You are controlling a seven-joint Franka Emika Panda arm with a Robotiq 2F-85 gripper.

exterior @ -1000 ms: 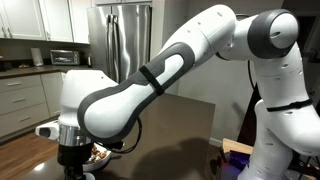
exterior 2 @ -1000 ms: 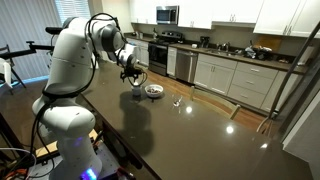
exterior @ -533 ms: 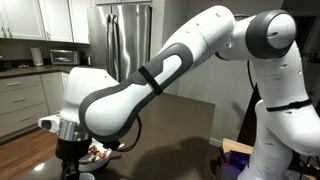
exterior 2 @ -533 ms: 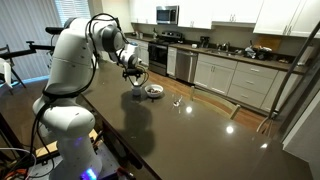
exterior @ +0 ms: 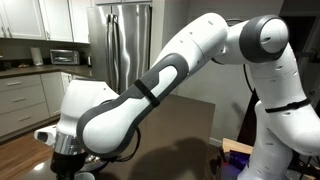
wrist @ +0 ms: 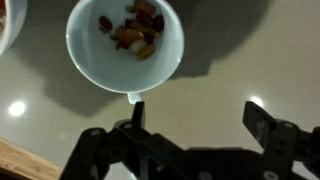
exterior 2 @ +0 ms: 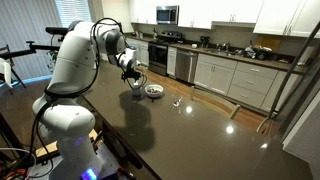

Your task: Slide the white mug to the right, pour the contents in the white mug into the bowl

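In an exterior view my arm reaches over the table; the claw [exterior: 70, 166] shows, hanging low. In an exterior view the bowl [exterior 2: 153, 90] sits just beside it. Wrist view: jaws spread wide and empty. The white mug [wrist: 125, 45] is just ahead with its handle toward the claw, so I judge I'm lining up a grasp.

The white mug [wrist: 100, 62], with food pieces [wrist: 135, 30] in it, stands on the table [wrist: 240, 60] just ahead of the gripper [wrist: 195, 118]; the bowl [wrist: 5, 28] lies farther left.
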